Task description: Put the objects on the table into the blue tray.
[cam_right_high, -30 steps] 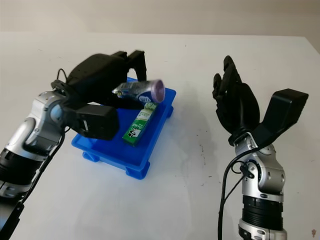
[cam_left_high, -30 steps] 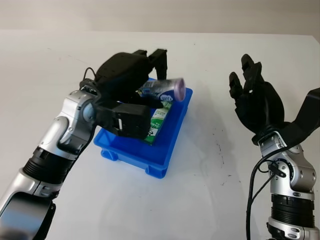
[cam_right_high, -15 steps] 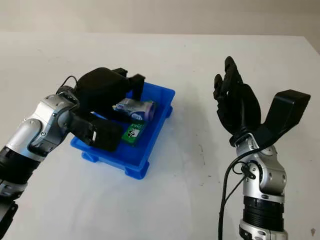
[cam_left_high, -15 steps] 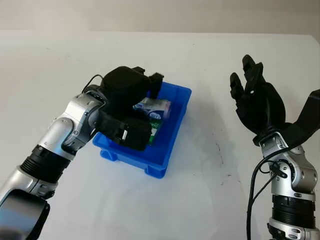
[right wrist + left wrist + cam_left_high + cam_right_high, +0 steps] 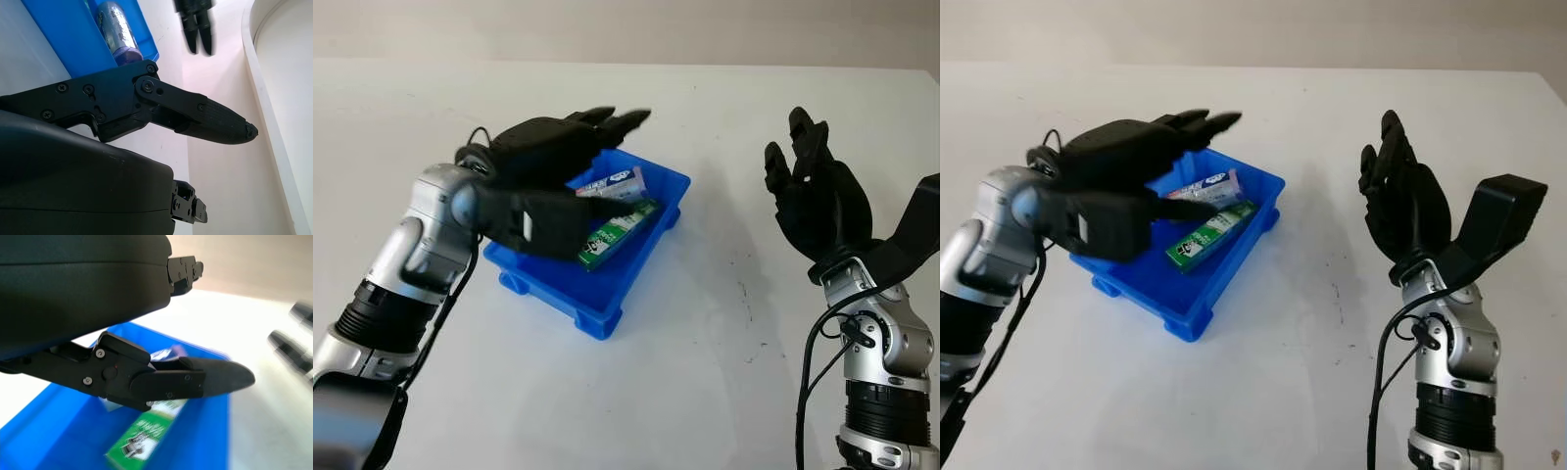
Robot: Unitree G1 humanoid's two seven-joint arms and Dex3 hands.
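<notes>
Left hand (image 5: 570, 152) open above the blue tray (image 5: 658, 230).
Inside lie 2 items: a green carton (image 5: 617, 230) beside a purple-capped tube (image 5: 615, 183). Right hand (image 5: 818, 201) raised, open, well apart.

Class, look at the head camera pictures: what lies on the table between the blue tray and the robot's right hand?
Nothing: in the left eye view the white table is bare between the blue tray and the open, raised right hand.
</notes>
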